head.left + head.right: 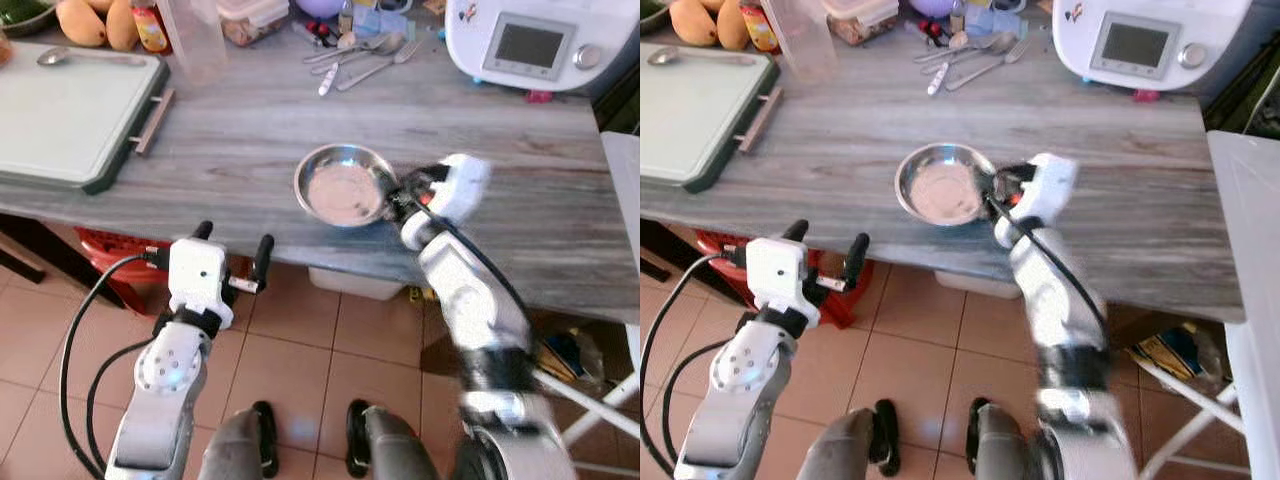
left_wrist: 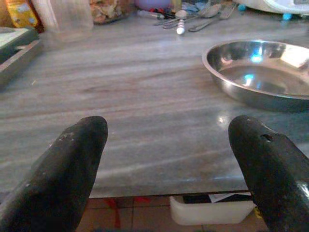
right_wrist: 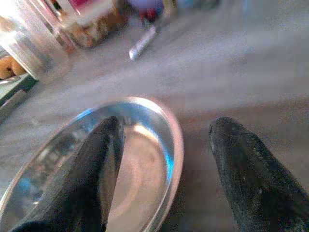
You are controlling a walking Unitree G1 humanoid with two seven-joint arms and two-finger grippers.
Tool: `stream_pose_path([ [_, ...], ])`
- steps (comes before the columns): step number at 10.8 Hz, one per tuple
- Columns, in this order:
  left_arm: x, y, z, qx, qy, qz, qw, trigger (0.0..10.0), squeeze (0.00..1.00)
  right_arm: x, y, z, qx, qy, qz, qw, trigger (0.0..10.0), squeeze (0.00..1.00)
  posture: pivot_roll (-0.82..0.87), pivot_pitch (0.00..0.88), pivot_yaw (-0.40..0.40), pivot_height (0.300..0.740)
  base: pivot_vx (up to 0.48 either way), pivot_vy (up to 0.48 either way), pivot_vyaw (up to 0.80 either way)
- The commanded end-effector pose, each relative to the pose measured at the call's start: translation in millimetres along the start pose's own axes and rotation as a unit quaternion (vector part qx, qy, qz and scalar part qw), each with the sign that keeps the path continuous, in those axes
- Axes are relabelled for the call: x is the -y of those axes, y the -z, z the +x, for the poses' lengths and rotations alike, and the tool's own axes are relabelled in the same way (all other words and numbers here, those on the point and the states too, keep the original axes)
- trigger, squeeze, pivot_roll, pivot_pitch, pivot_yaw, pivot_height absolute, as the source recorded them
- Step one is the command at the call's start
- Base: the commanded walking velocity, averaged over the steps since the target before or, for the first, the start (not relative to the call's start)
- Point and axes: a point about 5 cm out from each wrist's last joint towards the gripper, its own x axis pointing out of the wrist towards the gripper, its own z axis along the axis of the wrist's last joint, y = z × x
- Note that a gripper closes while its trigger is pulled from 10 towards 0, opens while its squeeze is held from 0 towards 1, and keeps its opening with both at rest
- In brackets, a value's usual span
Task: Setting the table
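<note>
straddling steel bowl (image 1: 343, 184) rim, right gripper (image 3: 166, 145) fingers blurred

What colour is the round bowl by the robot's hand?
Shiny silver metal bowl, clearest in the left wrist view.

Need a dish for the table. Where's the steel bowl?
The steel bowl sits near the counter's front edge, its rim between the right claw's open fingers.

Grey wood-grain table (image 1: 250, 140) bearing a steel bowl (image 1: 344, 184) near its front edge, directly at the right gripper (image 1: 393, 195), whose parted fingers straddle the bowl's rim. Beyond the bowl: loose cutlery (image 1: 362, 55) and a white appliance (image 1: 528, 42). Beyond the left gripper (image 1: 233, 243): a green-edged board (image 1: 70, 115) carrying a spoon (image 1: 55, 56), and a clear container (image 1: 193, 40).
</note>
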Motion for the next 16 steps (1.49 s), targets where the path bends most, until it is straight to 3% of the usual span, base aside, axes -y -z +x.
stream_pose_path([
  [1,0.2,-1,-2.9,-0.002,-0.006,-0.004,1.0,10.0,0.0,-2.7,-14,-10.2,0.033,-0.017,-0.056,0.998,10.0,1.0,-0.03,0.225,-0.019,0.74,0.0,0.0,0.0],
  [3,-2.0,2,-1.0,-0.016,-0.027,-0.006,0.999,10.0,0.0,-1.8,-26,-27.1,0.064,-0.001,-0.122,0.991,10.0,1.0,-0.04,0.22,-0.02,0.74,0.0,0.0,0.0],
  [6,-1.7,1,1.4,-0.014,-0.033,-0.007,0.999,10.0,0.0,-1.8,-21,-46.4,0.08,0.033,-0.182,0.979,10.0,0.98,-0.04,0.2,-0.016,0.74,0.0,0.0,0.0],
  [7,-2.3,1,2.0,-0.015,-0.035,-0.007,0.999,10.0,0.0,-2.1,-20,-49.8,0.081,0.038,-0.202,0.975,10.0,0.0,-0.04,0.189,-0.017,0.74,-0.277,0.0,0.0],
  [12,-1.9,-1,5.6,-0.011,-0.041,-0.008,0.999,10.0,0.0,12.7,-25,-50.9,0.087,0.096,-0.24,0.962,10.0,0.0,-0.04,0.193,-0.025,0.74,-0.319,0.0,0.0],
  [16,-5.1,-2,7.9,-0.007,-0.044,-0.004,0.999,10.0,0.0,22.4,-8,-58.6,0.057,0.117,-0.24,0.962,10.0,0.0,-0.04,0.19,-0.026,0.74,-0.329,0.0,0.0],
])
